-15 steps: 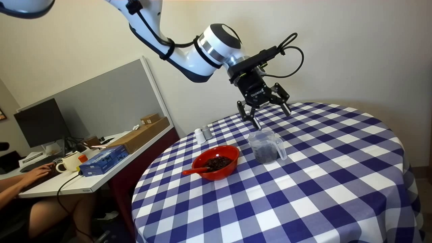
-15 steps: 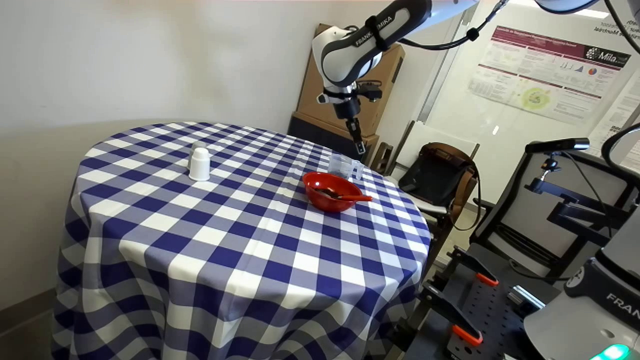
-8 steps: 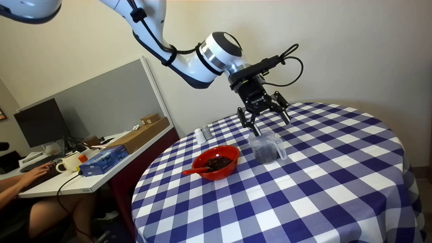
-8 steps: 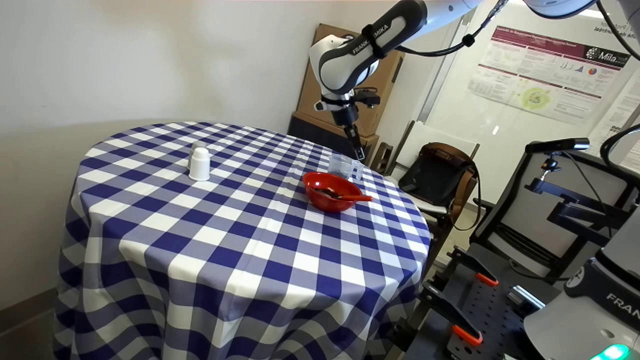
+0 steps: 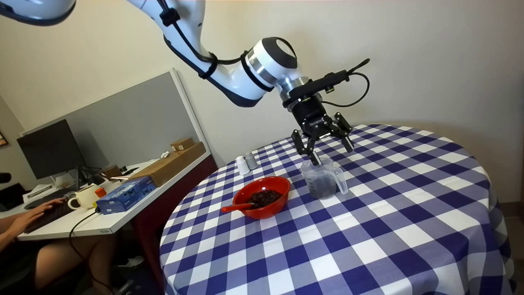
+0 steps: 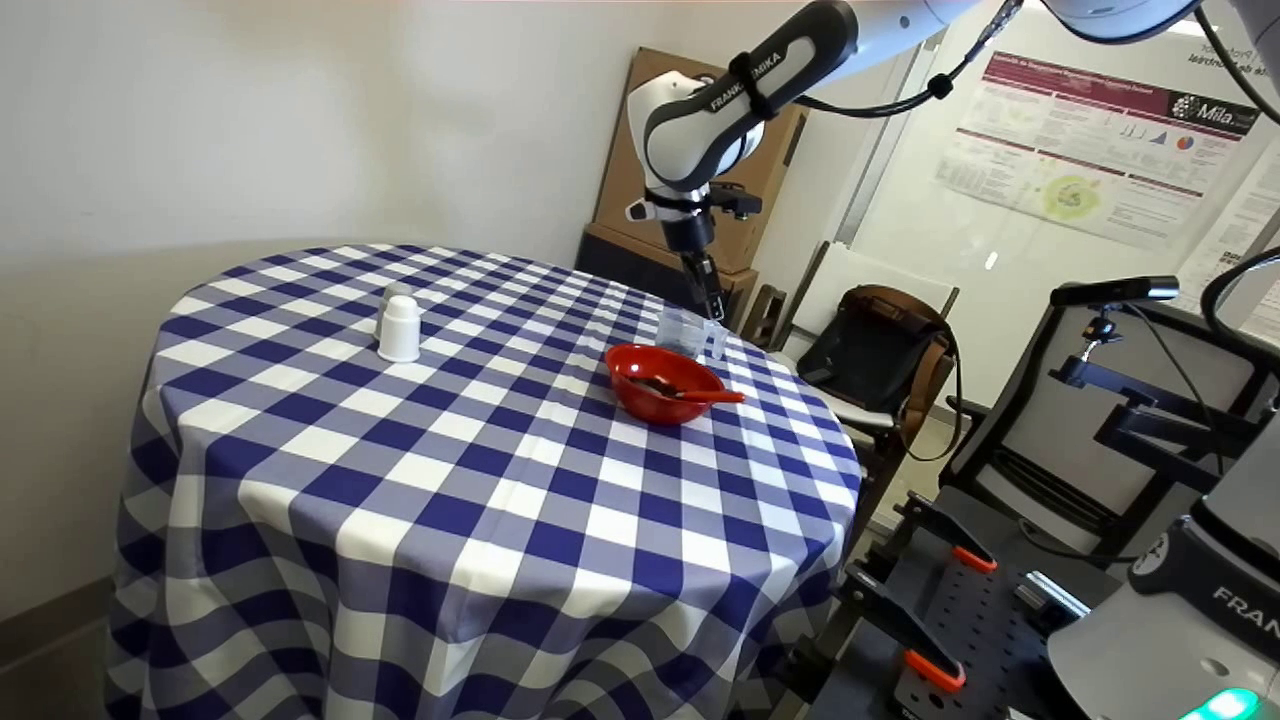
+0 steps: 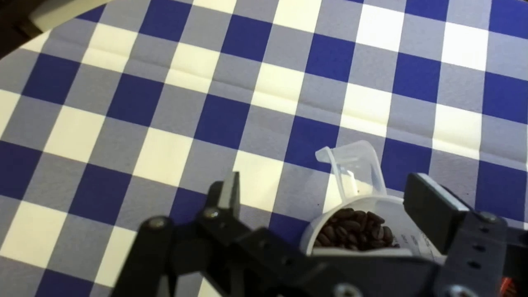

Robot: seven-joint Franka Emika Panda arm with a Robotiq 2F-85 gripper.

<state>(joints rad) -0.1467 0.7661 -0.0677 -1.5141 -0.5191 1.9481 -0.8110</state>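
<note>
Wrist view: the gripper (image 7: pixel 326 181) is seen with its jaws spread wide. Just below, a clear measuring jug (image 7: pixel 394 210), holding brown beans (image 7: pixel 357 231), is partly hidden by it. The jug is shown upright on the cloth-covered table (image 5: pixel 393 237) in both exterior views; whether it is touched cannot be told. Near it, a red bowl (image 5: pixel 268 212) is set, a red spoon (image 5: pixel 236 207) being leaned on its rim. Farther off, a white shaker (image 5: pixel 242 166) is placed.
</note>
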